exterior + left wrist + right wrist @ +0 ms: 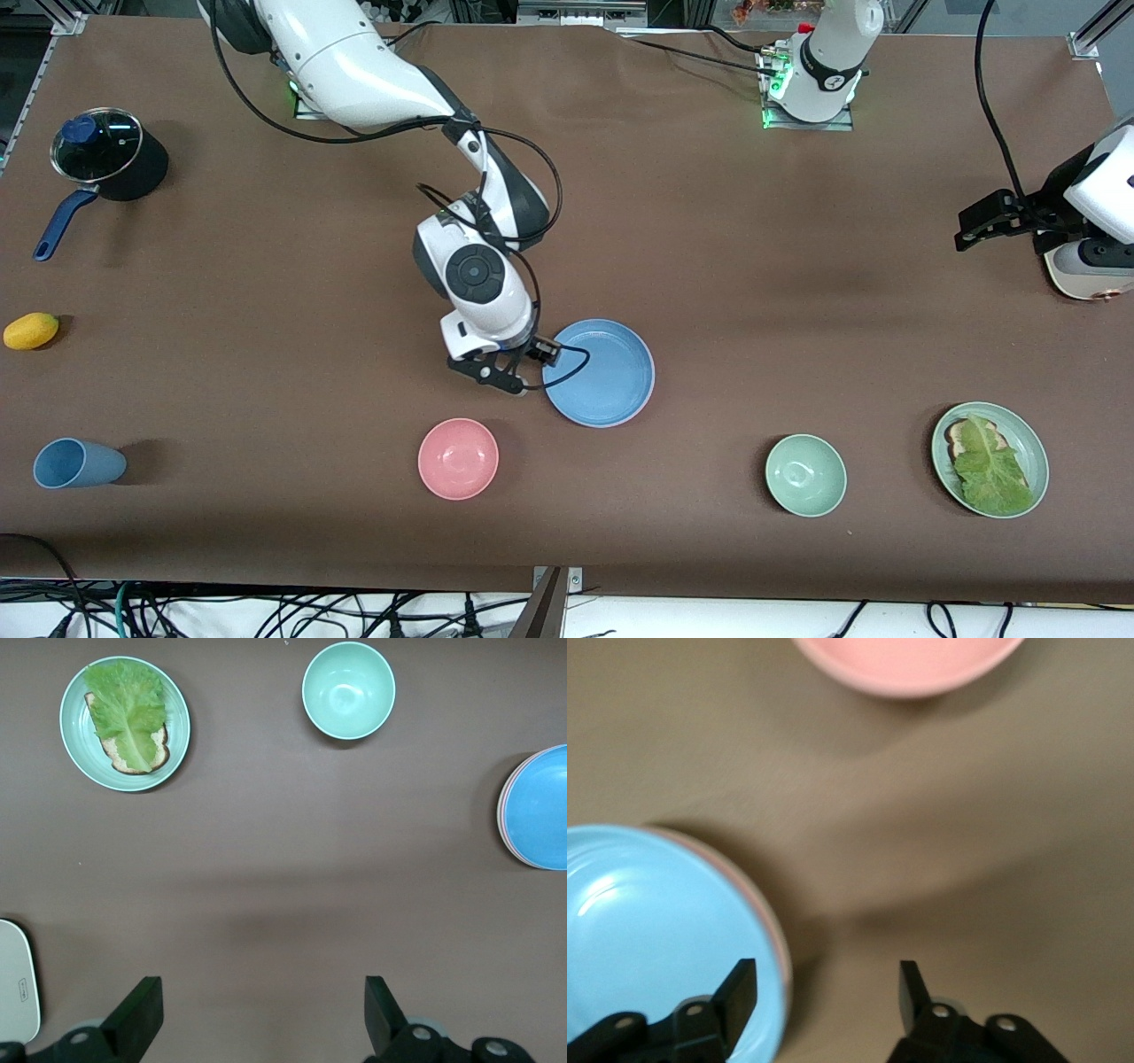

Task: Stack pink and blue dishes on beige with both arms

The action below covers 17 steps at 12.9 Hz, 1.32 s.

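Observation:
The sky-blue plate (599, 373) lies on the table's middle, on top of a stack. A thin salmon rim of the pink plate (780, 943) shows just under it, also seen from the left wrist as a pale pink edge (501, 811). The beige plate is hidden. My right gripper (521, 363) stands open astride the stack's rim at the side toward the right arm's end, one finger (740, 992) over the blue plate and the other over bare cloth, gripping nothing. My left gripper (982, 223) waits open above the table at the left arm's end, its jaws (261, 1014) wide over bare cloth.
A deep pink bowl (458, 458) sits nearer the camera than the stack. A pale green bowl (805, 475) and a green plate with toast and lettuce (1035, 461) lie toward the left arm's end. A blue cup (76, 463), a yellow fruit (31, 330) and a lidded pot (104, 156) lie toward the right arm's end.

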Each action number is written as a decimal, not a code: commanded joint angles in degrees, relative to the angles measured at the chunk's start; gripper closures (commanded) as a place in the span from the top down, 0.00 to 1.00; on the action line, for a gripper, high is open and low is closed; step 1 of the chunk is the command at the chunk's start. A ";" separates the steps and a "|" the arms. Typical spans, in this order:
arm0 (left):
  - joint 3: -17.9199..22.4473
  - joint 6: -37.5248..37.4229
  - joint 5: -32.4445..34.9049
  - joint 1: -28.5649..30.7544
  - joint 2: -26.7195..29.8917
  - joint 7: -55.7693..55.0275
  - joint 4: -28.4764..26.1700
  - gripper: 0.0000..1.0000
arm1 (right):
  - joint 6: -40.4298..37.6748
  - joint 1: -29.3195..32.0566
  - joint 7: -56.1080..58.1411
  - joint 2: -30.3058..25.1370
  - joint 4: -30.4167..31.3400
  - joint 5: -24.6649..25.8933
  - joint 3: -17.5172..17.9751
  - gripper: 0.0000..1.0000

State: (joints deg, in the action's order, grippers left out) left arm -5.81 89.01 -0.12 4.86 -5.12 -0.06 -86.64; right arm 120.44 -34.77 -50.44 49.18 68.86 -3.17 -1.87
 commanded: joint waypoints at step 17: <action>-0.08 -0.06 -1.90 -0.03 -0.42 -0.38 1.03 1.00 | -28.30 20.79 42.62 -44.52 27.41 0.43 -2.26 1.00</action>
State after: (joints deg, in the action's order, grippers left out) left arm -5.93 89.03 -0.87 4.86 -5.32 -0.06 -86.51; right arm 94.66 -14.38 -8.18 8.04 94.95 -3.60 -4.51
